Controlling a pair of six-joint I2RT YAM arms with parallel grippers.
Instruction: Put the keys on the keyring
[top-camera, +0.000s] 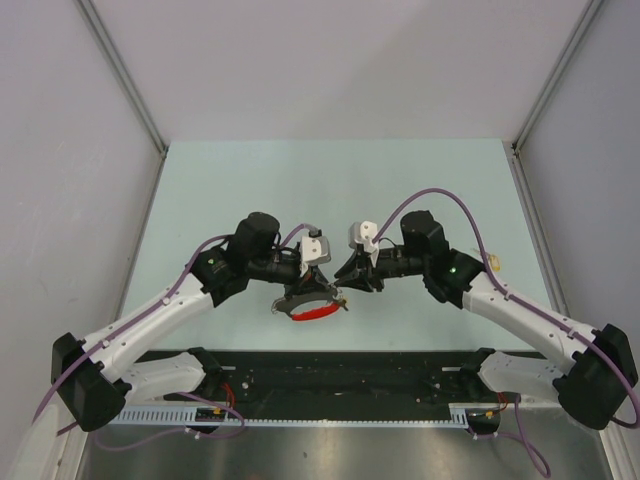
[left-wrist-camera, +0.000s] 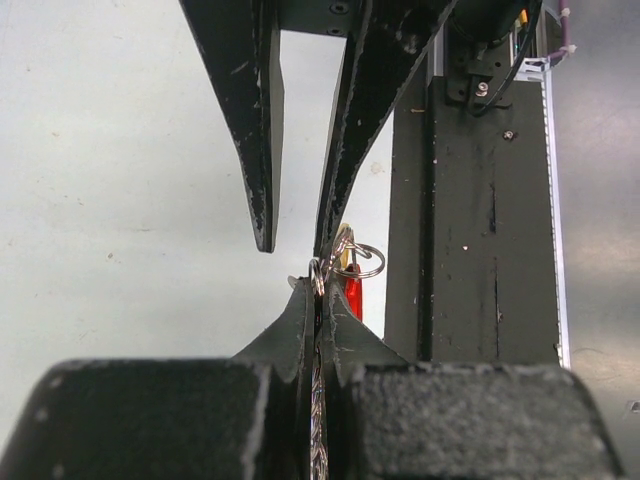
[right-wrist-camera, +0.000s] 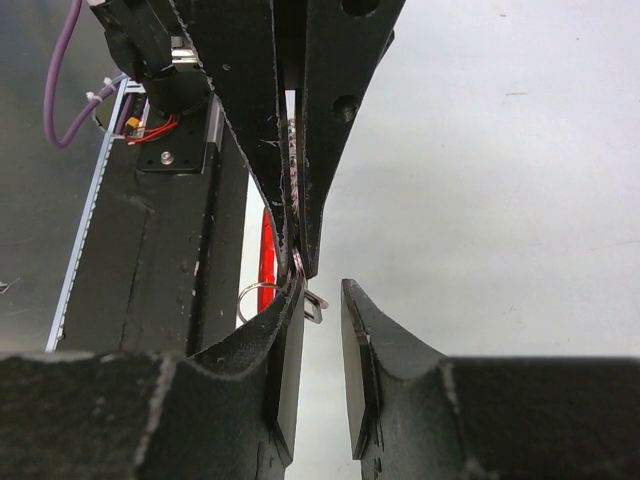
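The keyring (left-wrist-camera: 360, 262) is clamped by its strap (left-wrist-camera: 319, 400) in the closed left gripper (left-wrist-camera: 318, 292) at mid-frame. The jaws of the right gripper (right-wrist-camera: 322, 300) are held apart just beside the ring. The red band (right-wrist-camera: 266, 245) is in plain view from above.

My left pincer (left-wrist-camera: 320, 300) and right pincer (right-wrist-camera: 320, 295) are black; the keyring (top-camera: 312, 313) is silver and red, the table (top-camera: 250, 190) pale green.
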